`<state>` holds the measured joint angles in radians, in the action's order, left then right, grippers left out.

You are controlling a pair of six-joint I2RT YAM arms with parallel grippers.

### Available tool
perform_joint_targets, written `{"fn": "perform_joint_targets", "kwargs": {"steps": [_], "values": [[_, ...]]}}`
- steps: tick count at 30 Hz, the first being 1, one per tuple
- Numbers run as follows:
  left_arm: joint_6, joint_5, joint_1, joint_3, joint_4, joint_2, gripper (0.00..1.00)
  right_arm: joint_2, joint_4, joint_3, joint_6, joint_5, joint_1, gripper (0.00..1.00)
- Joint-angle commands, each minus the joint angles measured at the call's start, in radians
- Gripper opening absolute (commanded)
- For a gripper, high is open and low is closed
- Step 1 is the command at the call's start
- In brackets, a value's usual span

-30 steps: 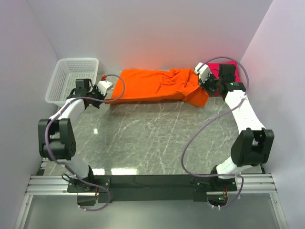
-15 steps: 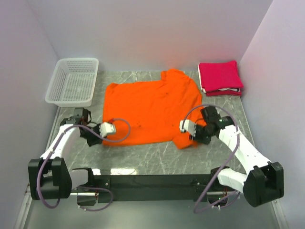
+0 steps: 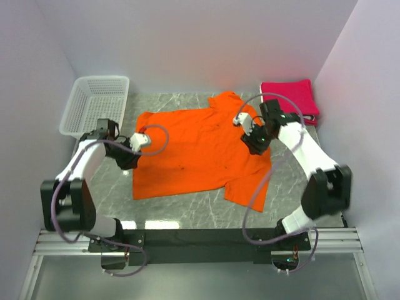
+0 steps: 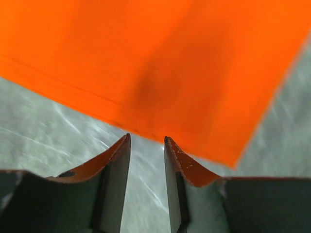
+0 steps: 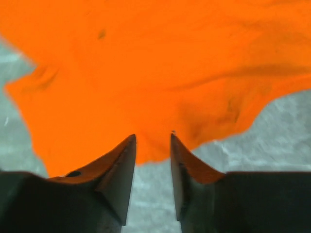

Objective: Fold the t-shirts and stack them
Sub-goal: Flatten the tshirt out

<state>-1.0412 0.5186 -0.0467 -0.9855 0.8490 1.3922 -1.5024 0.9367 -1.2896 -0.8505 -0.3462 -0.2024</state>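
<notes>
The bright orange t-shirt (image 3: 200, 147) lies spread flat in the middle of the table, collar towards the right. My left gripper (image 3: 132, 159) hovers at its left edge, jaws slightly apart and empty; the left wrist view shows the gripper (image 4: 146, 138) over bare table just off the shirt's edge (image 4: 160, 73). My right gripper (image 3: 253, 142) is over the shirt's right side, open and empty; in the right wrist view the gripper (image 5: 152, 136) sits at the cloth's edge (image 5: 146, 77). A folded crimson-pink stack (image 3: 287, 100) with a white layer lies at the back right.
A white mesh basket (image 3: 97, 106) stands at the back left. The grey marble table (image 3: 187, 209) shows bare in front of the shirt. Side walls close in on both sides. Cables loop from both wrists above the cloth.
Both grippers pulled the shirt forward and spread it flat, then let go of its near corners. They have since risen and moved back, the left to the left edge, the right to the right side.
</notes>
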Motion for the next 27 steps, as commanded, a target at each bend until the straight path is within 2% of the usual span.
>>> {"fn": "perform_joint_targets", "kwargs": {"steps": [1, 2, 5, 12, 15, 18, 23, 27], "values": [[0.268, 0.058, -0.004, -0.106, -0.155, 0.121, 0.39, -0.195, -0.104, -0.105, 0.232, 0.042, 0.012, 0.38], [0.341, 0.051, -0.002, -0.119, -0.203, 0.145, 0.39, -0.235, -0.096, -0.134, 0.244, 0.039, 0.015, 0.33], [0.397, 0.014, -0.001, -0.173, -0.241, 0.232, 0.38, -0.346, -0.127, -0.194, 0.304, 0.078, 0.024, 0.27], [0.428, -0.063, 0.002, -0.193, -0.281, 0.347, 0.38, -0.467, -0.136, -0.180, 0.332, 0.180, 0.044, 0.24], [0.411, -0.101, 0.001, -0.171, -0.272, 0.381, 0.37, -0.447, -0.116, -0.107, 0.315, 0.177, 0.043, 0.24], [0.366, -0.117, 0.002, -0.142, -0.246, 0.396, 0.30, -0.415, -0.079, -0.028, 0.295, 0.156, 0.032, 0.24], [0.273, -0.138, 0.004, -0.032, -0.191, 0.340, 0.26, -0.335, -0.027, 0.128, 0.258, 0.125, -0.012, 0.26], [0.198, -0.170, 0.004, 0.040, -0.108, 0.275, 0.23, -0.254, 0.071, 0.171, 0.209, 0.021, -0.057, 0.30]]}}
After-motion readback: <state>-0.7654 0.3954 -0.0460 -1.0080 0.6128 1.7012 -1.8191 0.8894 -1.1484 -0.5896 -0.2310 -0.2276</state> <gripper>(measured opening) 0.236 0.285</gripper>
